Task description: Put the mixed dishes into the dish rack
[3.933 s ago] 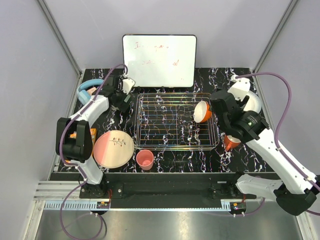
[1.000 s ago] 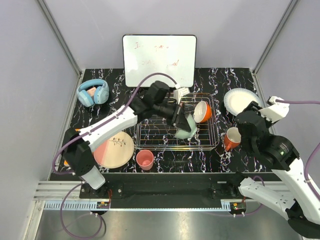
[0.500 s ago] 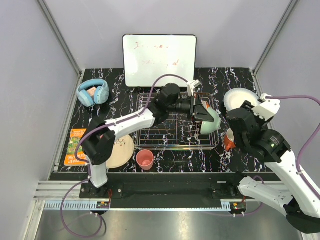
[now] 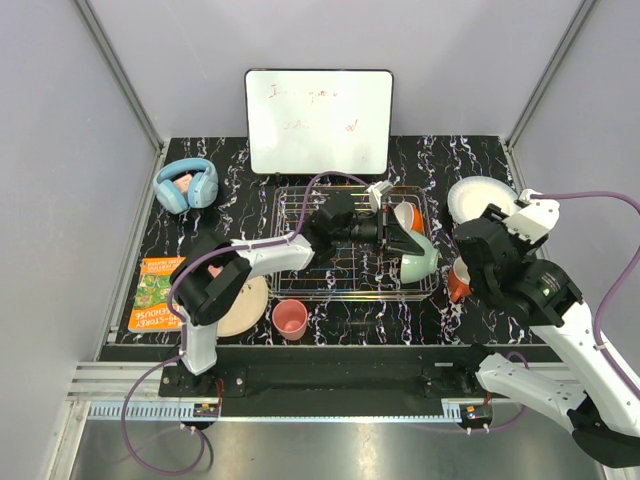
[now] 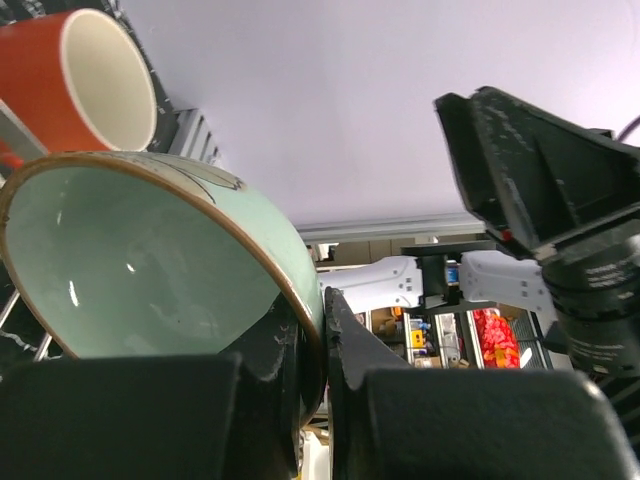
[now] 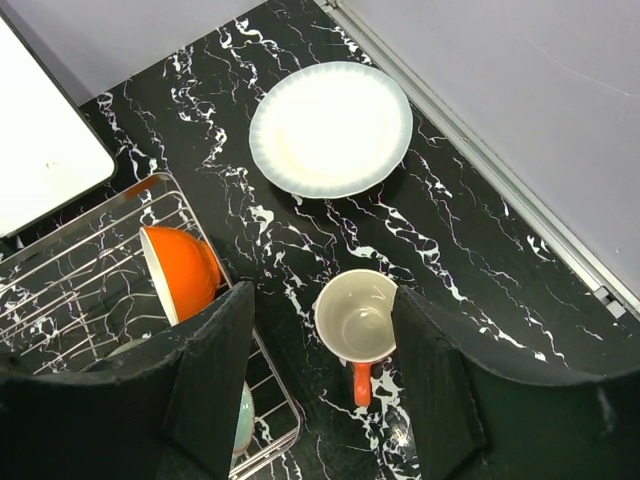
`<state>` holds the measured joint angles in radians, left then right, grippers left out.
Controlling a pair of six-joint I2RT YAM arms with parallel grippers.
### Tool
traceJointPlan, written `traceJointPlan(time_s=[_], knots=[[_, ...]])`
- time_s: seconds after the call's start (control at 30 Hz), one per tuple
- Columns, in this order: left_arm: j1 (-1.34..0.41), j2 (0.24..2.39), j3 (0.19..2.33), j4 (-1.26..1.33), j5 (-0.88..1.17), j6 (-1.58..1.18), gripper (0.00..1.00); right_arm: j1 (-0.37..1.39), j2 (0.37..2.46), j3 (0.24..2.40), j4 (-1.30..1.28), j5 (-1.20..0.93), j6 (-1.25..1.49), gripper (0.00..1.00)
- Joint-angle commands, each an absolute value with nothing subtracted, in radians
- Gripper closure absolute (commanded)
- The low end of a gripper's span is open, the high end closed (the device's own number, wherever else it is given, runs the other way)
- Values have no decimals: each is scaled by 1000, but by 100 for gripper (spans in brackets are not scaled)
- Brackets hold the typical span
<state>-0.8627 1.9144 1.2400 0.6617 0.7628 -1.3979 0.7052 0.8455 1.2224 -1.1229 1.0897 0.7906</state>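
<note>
A black marbled table: left-front of the dish rack, pink plate and pink cup wait. Inside it the orange bowl rests, and the left gripper pinches the mint-green bowl by its rim. To its right lie the orange mug and white plate, with the right gripper spread wide and empty.

My arms were white shells over black joint housings. Left arm: slim white links, black elbow and wrist blocks. Right arm: same build, chunky black motor housings, and a small red dot near the wrist, probably an LED but too small to tell. A purple cable ran off each arm in a loose loop. Left gripper fingers were matte black and blocky. Right gripper fingers were matte black too, broad with rounded edges. Wrist camera mounts were white.
</note>
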Motion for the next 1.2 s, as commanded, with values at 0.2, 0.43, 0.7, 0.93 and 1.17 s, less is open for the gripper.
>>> traceJointPlan(time_s=[0.2,0.43,0.7,0.93,1.17], knots=[[-873,1894,1213,591,724,-1267,100,712,795,1221,-1146,1089,824,34],[-887,1922,1204,517,709,-1203,100,712,788,1201,-1147,1081,828,34],[-896,1970,1261,457,701,-1161,100,712,784,1189,-1147,1069,834,33],[-910,1985,1339,367,704,-1085,60,712,792,1178,-1149,1065,838,30],[-953,1948,1454,143,686,-905,13,712,808,1186,-1147,1075,844,27]])
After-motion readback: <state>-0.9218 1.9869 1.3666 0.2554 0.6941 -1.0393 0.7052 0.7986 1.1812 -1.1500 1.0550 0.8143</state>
